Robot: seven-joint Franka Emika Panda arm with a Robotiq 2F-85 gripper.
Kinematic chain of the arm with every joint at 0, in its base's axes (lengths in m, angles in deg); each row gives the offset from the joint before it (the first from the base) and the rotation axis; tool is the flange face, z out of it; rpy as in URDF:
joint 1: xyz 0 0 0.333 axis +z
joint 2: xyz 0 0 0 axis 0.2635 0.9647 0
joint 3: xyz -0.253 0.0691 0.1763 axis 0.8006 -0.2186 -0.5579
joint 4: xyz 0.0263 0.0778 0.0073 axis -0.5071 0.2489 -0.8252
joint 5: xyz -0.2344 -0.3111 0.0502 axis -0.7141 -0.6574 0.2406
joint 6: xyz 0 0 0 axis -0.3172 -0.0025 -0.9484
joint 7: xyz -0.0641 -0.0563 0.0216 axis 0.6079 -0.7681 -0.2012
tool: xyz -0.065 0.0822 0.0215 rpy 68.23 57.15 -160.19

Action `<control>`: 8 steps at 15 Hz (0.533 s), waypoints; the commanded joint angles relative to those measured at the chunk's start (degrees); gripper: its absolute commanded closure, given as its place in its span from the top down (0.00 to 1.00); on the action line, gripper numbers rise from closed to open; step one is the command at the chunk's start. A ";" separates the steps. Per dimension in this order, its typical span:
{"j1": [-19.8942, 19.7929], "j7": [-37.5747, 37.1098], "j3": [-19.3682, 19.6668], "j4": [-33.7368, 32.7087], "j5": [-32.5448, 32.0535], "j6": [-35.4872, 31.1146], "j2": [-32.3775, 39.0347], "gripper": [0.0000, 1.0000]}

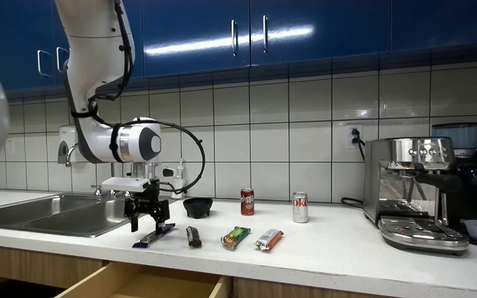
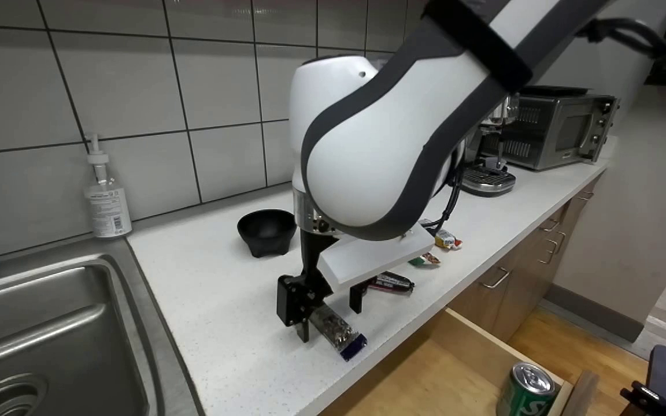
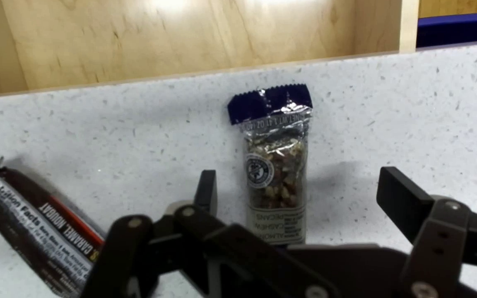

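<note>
My gripper [image 3: 300, 186] is open above the white counter, with a finger on each side of a clear-wrapped nut bar [image 3: 278, 178] with dark blue ends. Both fingers are apart from the bar, which lies nearer the left finger in the wrist view. The bar's lower end is hidden behind the gripper there. The gripper [image 1: 146, 228] and bar [image 1: 151, 236] also show in both exterior views, here the gripper [image 2: 329, 318] and bar [image 2: 336, 329]. A dark brown candy bar [image 3: 35, 231] lies beside it. A green snack packet [image 1: 235, 237] and an orange-and-white one [image 1: 269, 240] lie farther along.
An open wooden drawer [image 2: 500, 341] below the counter edge holds a green can [image 2: 526, 390]. A steel sink [image 2: 136, 323] lies beside the arm. A black bowl [image 1: 198, 207], red can [image 1: 247, 202], silver can [image 1: 300, 207] and coffee machine [image 1: 412, 165] stand on the counter.
</note>
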 commanded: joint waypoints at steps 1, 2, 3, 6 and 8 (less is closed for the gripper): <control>1.11 -2.45 1.18 -2.62 -1.11 0.48 1.50 1.00; 1.05 -2.42 1.29 -2.84 -0.97 0.50 1.54 0.98; 1.02 -2.29 1.44 -3.04 -0.99 0.65 1.62 0.99; 0.87 -2.19 1.87 -3.23 -0.85 0.40 1.87 0.75; 0.86 -2.13 2.13 -3.17 -0.94 0.39 1.81 0.64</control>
